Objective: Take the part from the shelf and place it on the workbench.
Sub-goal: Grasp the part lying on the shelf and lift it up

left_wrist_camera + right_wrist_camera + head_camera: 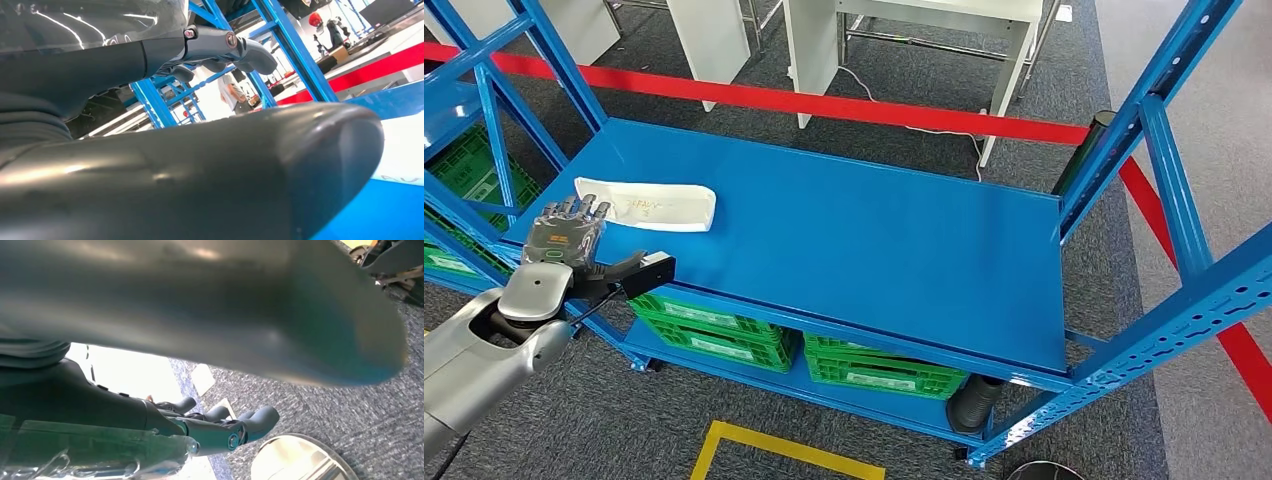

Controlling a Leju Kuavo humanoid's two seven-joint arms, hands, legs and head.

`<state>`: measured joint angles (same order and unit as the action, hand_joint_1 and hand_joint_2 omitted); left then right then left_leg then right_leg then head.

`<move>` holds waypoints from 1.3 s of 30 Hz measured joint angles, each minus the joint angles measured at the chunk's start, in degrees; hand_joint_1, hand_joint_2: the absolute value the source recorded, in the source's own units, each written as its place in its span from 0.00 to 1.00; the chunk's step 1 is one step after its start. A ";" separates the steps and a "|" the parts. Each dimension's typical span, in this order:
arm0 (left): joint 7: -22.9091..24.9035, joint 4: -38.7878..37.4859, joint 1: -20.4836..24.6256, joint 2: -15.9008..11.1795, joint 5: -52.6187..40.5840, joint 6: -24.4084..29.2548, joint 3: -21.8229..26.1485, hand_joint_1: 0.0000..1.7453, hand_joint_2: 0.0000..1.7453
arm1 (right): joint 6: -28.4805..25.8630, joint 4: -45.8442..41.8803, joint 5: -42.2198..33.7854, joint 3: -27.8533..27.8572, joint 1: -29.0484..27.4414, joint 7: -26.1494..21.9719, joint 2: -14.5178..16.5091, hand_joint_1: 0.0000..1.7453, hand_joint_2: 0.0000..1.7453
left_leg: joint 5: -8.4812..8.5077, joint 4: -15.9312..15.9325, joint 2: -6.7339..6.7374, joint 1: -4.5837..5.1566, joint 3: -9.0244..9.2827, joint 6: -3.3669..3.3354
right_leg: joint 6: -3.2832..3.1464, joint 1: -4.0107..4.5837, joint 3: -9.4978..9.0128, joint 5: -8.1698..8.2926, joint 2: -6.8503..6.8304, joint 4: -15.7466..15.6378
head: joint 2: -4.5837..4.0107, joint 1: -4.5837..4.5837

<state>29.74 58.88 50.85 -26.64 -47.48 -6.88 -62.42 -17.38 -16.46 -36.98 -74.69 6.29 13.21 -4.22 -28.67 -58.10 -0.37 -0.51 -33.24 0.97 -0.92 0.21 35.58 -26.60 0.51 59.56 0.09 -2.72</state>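
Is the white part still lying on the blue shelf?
Yes. The flat white part lies on the blue shelf; the left hand hovers beside it.

Industrial workshop or warehouse floor: blue steel rack (824,240), green plastic crates (714,330) on its lowest shelf, red barrier belt (844,105) behind it, grey carpet.

white part (646,204): faint yellowish marking, unreadable | green crates (714,331): pale labels, unreadable
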 joint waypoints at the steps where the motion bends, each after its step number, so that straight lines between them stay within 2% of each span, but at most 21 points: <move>1: 0.01 0.01 0.00 -0.02 0.00 0.00 0.00 0.00 0.00 | -0.01 0.00 0.00 0.00 0.00 0.01 0.01 0.00 0.00 | 0.01 0.04 0.00 -0.01 0.01 0.08 | -0.05 0.02 0.00 -0.01 -0.01 0.01 | 0.00 -0.01; 5: 0.01 0.00 0.00 -0.05 -0.01 0.00 0.00 0.00 0.00 | 0.00 0.00 0.00 0.00 -0.01 0.01 0.01 0.00 0.00 | 0.01 0.11 0.00 -0.06 0.02 0.34 | -0.14 0.07 -0.01 -0.02 -0.01 0.01 | 0.00 -0.02; 18: -0.01 0.03 0.00 -0.15 -0.10 -0.04 -0.01 0.00 0.00 | 0.37 0.00 0.44 0.00 0.00 0.01 0.07 0.00 0.00 | -0.02 0.10 -0.01 0.02 0.02 0.31 | -0.11 0.00 -0.16 0.00 -0.05 -0.12 | 0.00 -0.04; 21: -0.11 0.23 0.02 -0.40 -0.19 -0.08 0.01 0.00 0.00 | 0.41 0.00 0.60 0.00 0.01 -0.01 0.26 0.00 0.00 | 0.00 0.26 -0.02 0.22 0.18 -0.44 | 0.38 -0.27 -0.43 0.33 -0.03 -0.76 | 0.00 0.04; 23: -0.32 0.51 0.09 -0.49 -0.41 -0.06 0.03 0.00 0.00 | 0.43 0.01 0.75 0.00 0.04 -0.05 0.33 0.00 0.00 | 0.75 2.06 0.13 -0.11 1.29 -0.98 | 0.73 -0.22 -0.81 0.16 -0.04 -0.97 | 0.00 0.08; 25: -0.53 0.77 0.26 -0.45 -0.67 -0.02 0.00 0.00 0.00 | 0.48 0.02 0.84 0.00 0.07 -0.13 0.38 0.00 0.00 | 1.41 3.78 0.30 -0.60 2.50 -1.08 | 1.13 -0.26 0.65 -1.85 -0.09 2.58 | 0.00 -0.09; 27: -0.78 0.90 0.28 -0.37 -0.83 -0.01 -0.14 0.00 0.00 | 0.56 0.02 0.85 0.00 0.06 -0.20 0.45 0.00 0.00 | 1.32 4.05 0.33 -0.79 2.87 -0.97 | 1.75 -0.72 4.34 -4.76 -0.12 9.57 | 0.00 -0.22; 28: -0.90 0.95 0.18 -0.32 -0.87 0.00 -0.25 0.00 0.00 | 0.58 0.02 0.85 0.00 0.03 -0.21 0.47 0.00 0.00 | 1.15 4.00 0.31 -0.95 2.96 -0.78 | 2.09 -1.01 5.90 -5.36 -0.13 12.18 | 0.00 -0.22; 29: -1.00 0.98 0.08 -0.27 -0.91 0.00 -0.36 0.00 0.00 | 0.59 0.02 0.85 0.00 0.00 -0.22 0.46 0.00 0.00 | 0.92 3.87 0.28 -1.19 3.07 -0.48 | 2.45 -1.28 6.61 -4.87 -0.16 12.91 | 0.00 -0.23; 30: -1.05 1.02 0.02 -0.23 -0.93 0.00 -0.44 0.00 0.00 | 0.59 0.02 0.85 0.00 -0.02 -0.23 0.45 0.00 0.00 | 0.59 3.61 0.25 -1.54 3.22 -0.06 | 2.85 -1.54 6.20 -3.28 -0.19 11.44 | 0.00 -0.24; 31: -1.08 1.06 0.00 -0.19 -0.96 0.01 -0.49 0.00 0.00 | 0.59 0.02 0.85 0.00 -0.01 -0.24 0.45 0.00 0.00 | 0.09 3.17 0.22 -1.90 3.40 0.47 | 3.30 -1.85 4.80 -0.93 -0.28 8.07 | 0.00 -0.26; 32: -1.08 1.09 0.02 -0.15 -0.99 0.01 -0.50 0.00 0.00 | 0.60 0.02 0.85 0.00 0.00 -0.26 0.55 0.00 0.00 | -0.50 2.65 0.21 -2.16 3.48 1.07 | 3.75 -2.04 3.21 0.64 -0.28 4.68 | 0.00 -0.34; 33: -1.09 1.09 0.05 -0.12 -1.03 0.00 -0.52 0.00 0.00 | 0.61 0.04 0.85 0.00 0.03 -0.28 0.63 0.00 0.00 | -1.11 1.99 0.20 -2.27 3.47 1.67 | 3.68 -2.17 1.93 1.59 -0.20 1.95 | 0.01 -0.47; 34: -1.14 1.09 0.08 -0.07 -1.08 0.03 -0.55 0.00 0.00 | 0.62 0.05 0.86 0.00 0.03 -0.31 0.71 0.00 0.00 | -1.58 1.53 0.19 -2.26 3.43 2.16 | 3.33 -2.21 1.23 1.69 -0.14 0.54 | 0.01 -0.56; 36: -1.32 1.11 0.09 0.01 -1.12 0.09 -0.61 0.00 0.00 | 0.63 0.10 0.87 0.00 0.02 -0.32 0.77 0.00 0.00 | -2.01 1.33 0.16 -2.17 3.57 2.83 | 1.88 -2.07 1.16 0.80 0.04 0.59 | 0.01 -0.60; 38: -1.48 1.14 0.14 0.03 -1.13 0.16 -0.63 0.00 0.00 | 0.59 0.11 0.87 0.00 -0.01 -0.29 0.77 0.00 0.00 | -2.58 1.19 0.20 -2.36 3.83 3.26 | 0.86 -2.04 0.87 0.39 0.01 0.75 | 0.00 -0.40; 39: -1.49 1.15 0.18 0.01 -1.13 0.17 -0.62 0.00 0.00 | 0.58 0.11 0.87 0.00 0.03 -0.28 0.78 0.00 0.00 | -3.38 -0.09 0.23 -2.37 3.36 3.36 | 0.44 -2.05 0.63 0.23 0.01 0.71 | 0.00 -0.34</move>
<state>28.24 60.03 51.03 -26.63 -48.61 -6.71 -63.05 -16.80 -16.34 -36.11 -74.69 6.32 12.92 -3.45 -32.05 -58.20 -0.14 -2.88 -29.88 4.33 -0.47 -1.84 36.21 -26.37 0.52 60.27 0.09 -3.06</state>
